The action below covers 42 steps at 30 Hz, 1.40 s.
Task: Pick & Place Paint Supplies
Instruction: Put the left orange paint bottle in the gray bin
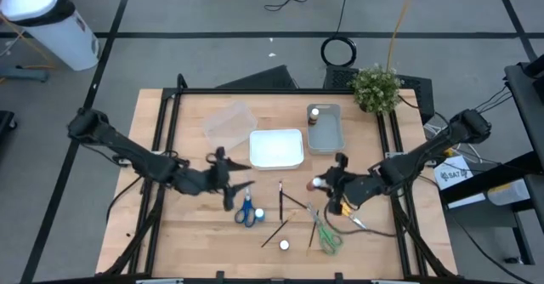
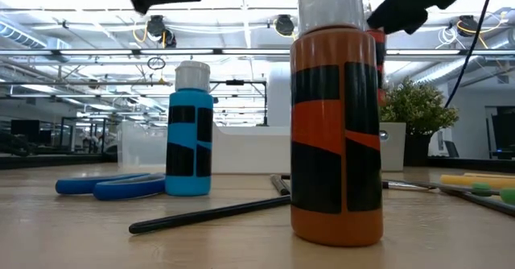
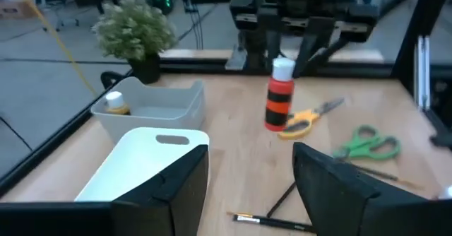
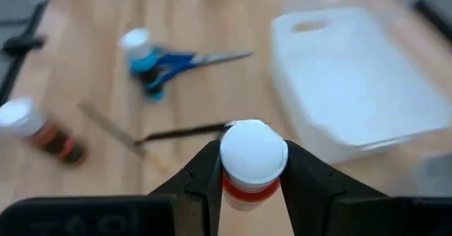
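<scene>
White-capped red paint bottle [image 4: 253,160] between right gripper [image 4: 251,167] fingers [image 4: 201,172].

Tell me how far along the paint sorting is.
Done: one bottle sits in the grey bin. In hand: the right end effector grips the red bottle. Left: blue bottle, orange bottle, brushes, three scissors. Left end effector open, empty.

Bright overhead ceiling lights, soft shadows; both wrist views motion-blurred.
</scene>
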Motion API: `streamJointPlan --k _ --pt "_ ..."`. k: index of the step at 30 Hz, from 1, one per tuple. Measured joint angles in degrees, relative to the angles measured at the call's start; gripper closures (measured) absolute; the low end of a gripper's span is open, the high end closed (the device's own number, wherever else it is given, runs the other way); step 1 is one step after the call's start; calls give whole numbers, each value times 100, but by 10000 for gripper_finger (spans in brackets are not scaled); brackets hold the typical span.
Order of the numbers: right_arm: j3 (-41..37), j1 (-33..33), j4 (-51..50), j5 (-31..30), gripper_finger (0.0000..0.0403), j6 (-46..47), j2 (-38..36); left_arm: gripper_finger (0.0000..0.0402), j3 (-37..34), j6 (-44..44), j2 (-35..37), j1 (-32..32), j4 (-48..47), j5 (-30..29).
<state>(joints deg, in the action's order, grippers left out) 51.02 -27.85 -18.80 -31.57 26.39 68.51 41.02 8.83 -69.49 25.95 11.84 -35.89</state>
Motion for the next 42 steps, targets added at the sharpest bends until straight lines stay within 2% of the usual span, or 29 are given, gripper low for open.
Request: streamJointPlan --k 4,8,16,21,25,28,30,35,40,42 --pt "-4 546 -167 -359 299 71 -443 184 -527 199 504 -132 303 30" --pt "-4 1514 -429 -355 299 -182 -827 191 -714 125 764 -227 315 24" --pt "-4 3933 -832 727 299 -699 -947 207 -750 28 815 -320 307 28" --pt "-6 5033 -792 1363 299 -980 -722 215 -750 29 815 -320 308 32" --pt "-6 5467 -688 1700 299 -1221 -578 213 -750 -66 813 -329 306 17" --pt "-6 5616 -591 1980 299 -1346 -571 207 -750 -1180 822 -384 209 -9" --pt "-6 5643 -593 1968 299 -1468 -573 202 -760 -1557 1003 -402 -105 -62" --pt "-424 5640 -80 1959 299 -1508 -576 191 -748 -1259 1704 -446 -395 -339" --pt "-1280 5690 945 1808 299 -1520 -570 195 -754 -1368 2115 -455 -744 -66" --pt "-1346 5829 1085 1841 299 -1600 -573 200 -754 -1524 2155 -509 -839 -57"
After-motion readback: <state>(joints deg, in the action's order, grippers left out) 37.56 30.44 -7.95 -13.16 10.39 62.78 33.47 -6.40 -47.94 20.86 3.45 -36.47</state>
